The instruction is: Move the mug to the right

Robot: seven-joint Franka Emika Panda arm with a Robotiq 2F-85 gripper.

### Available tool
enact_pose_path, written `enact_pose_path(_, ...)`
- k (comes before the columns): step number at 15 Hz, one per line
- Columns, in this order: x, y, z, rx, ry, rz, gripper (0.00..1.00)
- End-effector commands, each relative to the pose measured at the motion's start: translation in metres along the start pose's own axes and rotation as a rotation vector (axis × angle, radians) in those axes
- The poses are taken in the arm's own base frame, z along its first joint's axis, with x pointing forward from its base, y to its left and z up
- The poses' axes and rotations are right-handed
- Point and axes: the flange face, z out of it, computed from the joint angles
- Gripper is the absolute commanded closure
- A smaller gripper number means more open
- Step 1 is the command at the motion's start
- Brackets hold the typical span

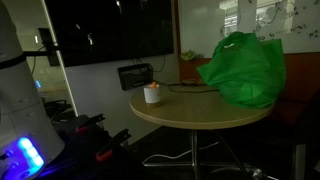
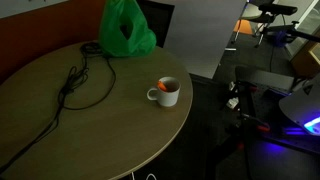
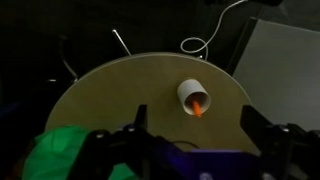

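Gripper [image 3: 192,143] is wide open and empty, mug [image 3: 193,97] lined up ahead of it. I'd come straight down over the rim, it's near the bench [image 2: 60,125] edge.

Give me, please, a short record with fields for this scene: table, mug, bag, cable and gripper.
table: round, wooden top
mug: white, orange object inside, upright, near the table's edge, nothing else touching it
green bag: on the table, apart from the mug, far larger than it
cable: black, lying loose on the table, running toward the bag
gripper: open, holding nothing, well clear of the mug in the wrist view
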Motion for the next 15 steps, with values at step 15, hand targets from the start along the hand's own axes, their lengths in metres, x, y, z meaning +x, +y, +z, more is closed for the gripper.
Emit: enact_pose_path(15,0.026,-0.017,0.101,-0.037,-0.013,0.094,0.00)
